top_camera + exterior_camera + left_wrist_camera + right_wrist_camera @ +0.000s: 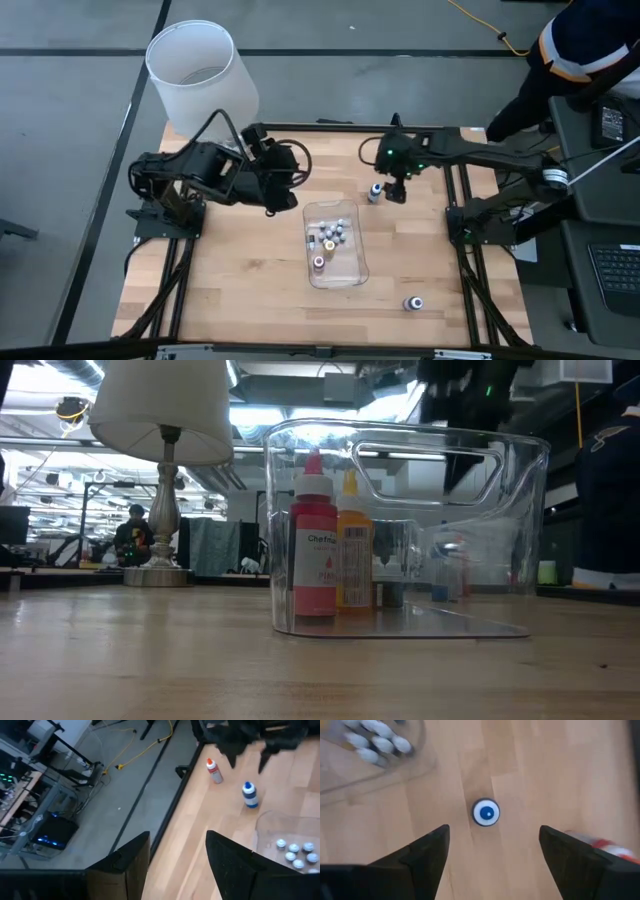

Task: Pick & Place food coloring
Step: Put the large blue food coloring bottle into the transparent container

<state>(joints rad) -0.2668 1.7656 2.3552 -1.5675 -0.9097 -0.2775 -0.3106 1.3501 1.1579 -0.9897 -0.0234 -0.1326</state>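
Observation:
A blue food coloring bottle [485, 813] stands upright on the wooden table, seen cap-on from above. My right gripper [492, 855] hovers over it, open and pointing down, the bottle just ahead of the gap between its fingers. Beside it is a red food coloring bottle [214, 771]. Several more bottles stand in the clear tray [350, 270], among them a red one [313, 550] and an orange one [352, 550]. Another bottle [412, 303] lies near the table's front right. My left gripper [177, 855] is raised at the table's left, open with nothing between its fingers.
A white lamp [200, 75] stands at the table's far left corner. A person in dark clothing [570, 60] is beyond the far right corner. Bare wood lies left of the tray and along the near edge.

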